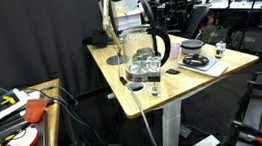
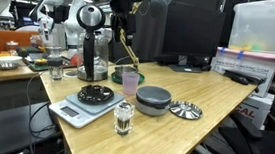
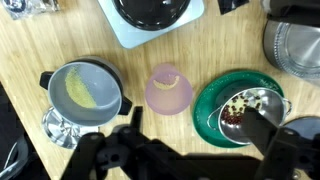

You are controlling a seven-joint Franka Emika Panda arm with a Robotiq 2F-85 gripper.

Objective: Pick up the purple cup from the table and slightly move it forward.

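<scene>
The purple cup [image 3: 168, 90] stands upright on the light wood table [image 3: 30, 45], seen from above in the wrist view. It also shows in an exterior view [image 2: 130, 81], between a scale and a grey bowl. My gripper [image 3: 195, 128] hangs well above the table, its dark fingers spread wide and empty at the bottom of the wrist view, just short of the cup. In an exterior view the gripper [image 2: 122, 27] is above and behind the cup. I can pick the cup out on the table [image 1: 105, 64] in the exterior view that shows the white pedestal leg.
Around the cup are a grey pot [image 3: 85, 90] with handles, a green plate with a metal bowl of red beans [image 3: 240, 105], a scale [image 3: 150, 15] and a kettle [image 3: 295, 45]. A glass jar [image 2: 124, 116] and a metal strainer [image 2: 185, 109] stand near the front edge.
</scene>
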